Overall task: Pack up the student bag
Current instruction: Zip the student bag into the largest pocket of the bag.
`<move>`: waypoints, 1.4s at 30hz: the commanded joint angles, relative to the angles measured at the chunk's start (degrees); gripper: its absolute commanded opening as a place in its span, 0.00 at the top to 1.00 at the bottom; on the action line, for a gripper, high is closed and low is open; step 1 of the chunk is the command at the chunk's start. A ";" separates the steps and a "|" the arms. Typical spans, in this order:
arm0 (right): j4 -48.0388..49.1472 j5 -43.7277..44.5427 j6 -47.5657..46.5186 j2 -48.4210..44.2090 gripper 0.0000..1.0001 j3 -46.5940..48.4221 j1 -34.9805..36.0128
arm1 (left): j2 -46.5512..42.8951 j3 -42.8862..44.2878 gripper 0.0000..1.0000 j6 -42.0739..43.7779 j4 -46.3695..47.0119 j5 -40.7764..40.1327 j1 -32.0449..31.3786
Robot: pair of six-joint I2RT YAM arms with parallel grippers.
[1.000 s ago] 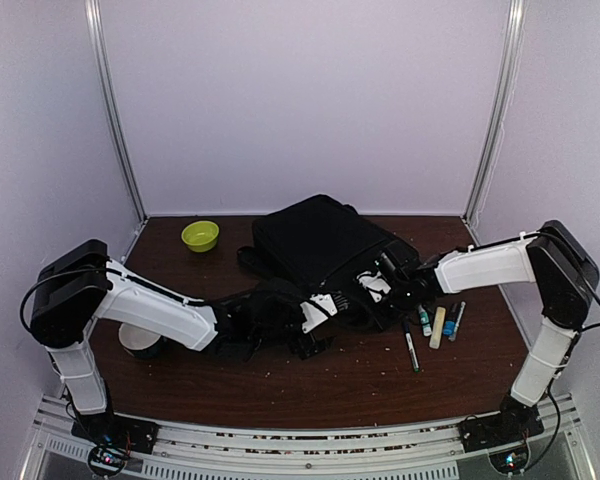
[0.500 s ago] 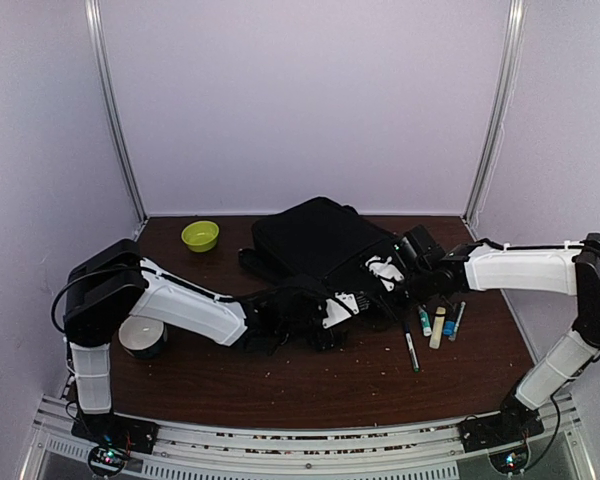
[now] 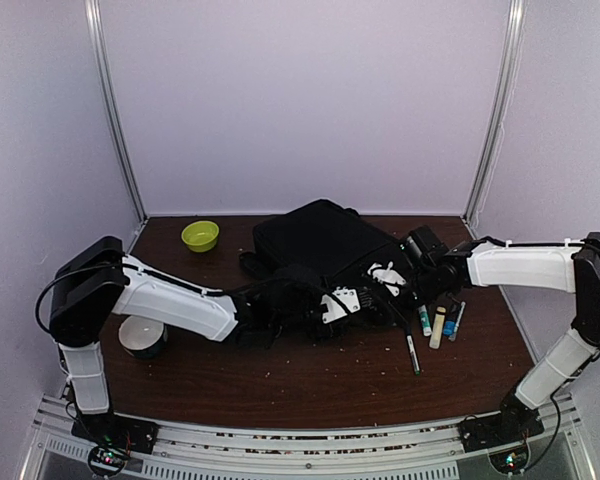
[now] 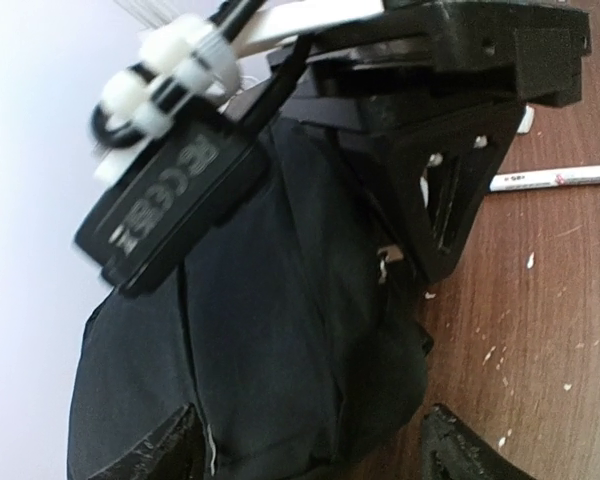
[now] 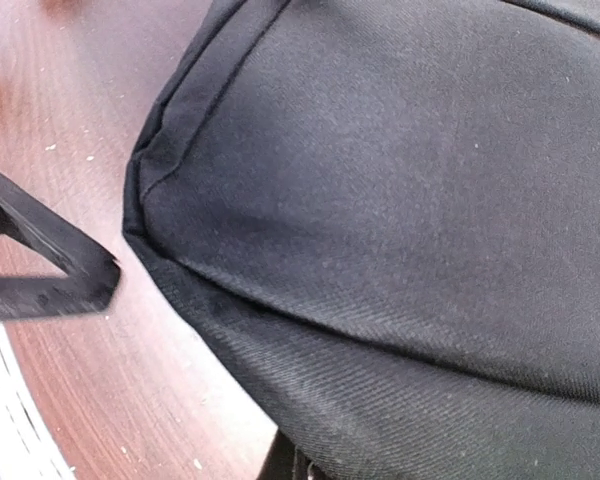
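Observation:
The student bag (image 3: pixel 318 243) is a large black backpack lying at the middle of the table. My left gripper (image 3: pixel 332 306) reaches in from the left to its near edge. In the left wrist view the left gripper (image 4: pixel 315 455) is open, with a black corner of the bag (image 4: pixel 280 330) between its fingertips (image 4: pixel 465 455); the right one stands off the cloth. My right gripper (image 3: pixel 388 277) comes in from the right at the bag's front right edge. Black fabric (image 5: pixel 400 200) fills the right wrist view and runs down over the shut jaws of the right gripper (image 5: pixel 305 468).
A green bowl (image 3: pixel 200 236) sits at the back left, and a white and black bowl stands by the left arm. Several pens and markers (image 3: pixel 438 326) lie right of the bag, with one white pen (image 3: pixel 411 352) nearer. A white pen (image 4: pixel 555 177) lies beside the bag.
The left arm has pushed right so that its jaws straddle the bag's near corner. The right arm has risen and its gripper has shut at the bag's edge.

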 commanded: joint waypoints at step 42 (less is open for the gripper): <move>-10.19 2.17 -5.97 5.04 1.00 8.14 -15.90 | -2.03 -4.10 1.00 -2.34 -1.84 -7.34 3.79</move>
